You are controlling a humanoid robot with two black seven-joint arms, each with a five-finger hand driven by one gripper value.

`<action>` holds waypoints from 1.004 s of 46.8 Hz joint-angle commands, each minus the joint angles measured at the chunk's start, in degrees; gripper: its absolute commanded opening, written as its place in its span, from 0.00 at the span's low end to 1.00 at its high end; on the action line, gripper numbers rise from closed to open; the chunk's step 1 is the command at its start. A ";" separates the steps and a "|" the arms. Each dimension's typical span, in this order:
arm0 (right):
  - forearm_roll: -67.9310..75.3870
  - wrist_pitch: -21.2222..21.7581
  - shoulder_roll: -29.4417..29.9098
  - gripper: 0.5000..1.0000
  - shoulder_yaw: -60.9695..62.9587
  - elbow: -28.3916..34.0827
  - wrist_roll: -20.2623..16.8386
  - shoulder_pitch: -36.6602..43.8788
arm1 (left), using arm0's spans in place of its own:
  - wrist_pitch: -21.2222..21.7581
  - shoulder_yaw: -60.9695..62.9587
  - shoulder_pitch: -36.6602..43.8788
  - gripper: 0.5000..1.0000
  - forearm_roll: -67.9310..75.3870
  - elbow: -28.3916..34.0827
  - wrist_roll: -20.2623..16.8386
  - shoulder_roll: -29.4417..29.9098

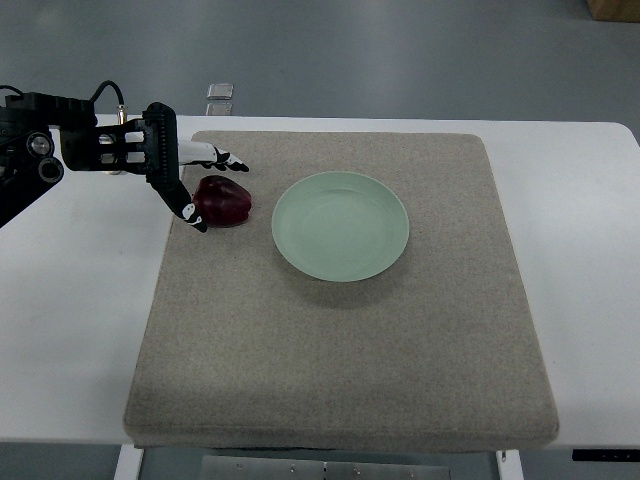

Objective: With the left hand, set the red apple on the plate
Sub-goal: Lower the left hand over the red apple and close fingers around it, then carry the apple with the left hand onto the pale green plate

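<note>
A dark red apple (pixel 223 201) lies on the grey mat, just left of a pale green plate (pixel 341 226) that holds nothing. My left hand (pixel 205 190) reaches in from the left edge, its fingers spread around the apple's left side: one set of fingertips (pixel 232 163) lies above the apple, another (pixel 193 217) below it. The fingers look close to the apple but not closed on it. The right arm does not show.
The grey felt mat (pixel 340 340) covers most of a white table (pixel 70 330). A small clear object (pixel 220 93) sits at the table's far edge. A brown box corner (pixel 615 8) shows at the top right.
</note>
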 commanded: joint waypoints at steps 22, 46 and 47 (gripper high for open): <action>0.00 0.00 0.00 0.86 0.00 0.00 0.00 0.00 | 0.00 1.49 0.09 0.71 2.64 1.31 0.00 -1.91; 0.00 0.00 0.00 0.86 0.00 0.00 0.00 0.00 | 0.72 0.17 -3.51 0.00 1.68 0.52 -3.07 -1.38; 0.00 0.00 0.00 0.86 0.00 0.00 0.00 0.00 | 0.72 0.00 -4.03 0.00 1.59 0.44 -3.69 -1.47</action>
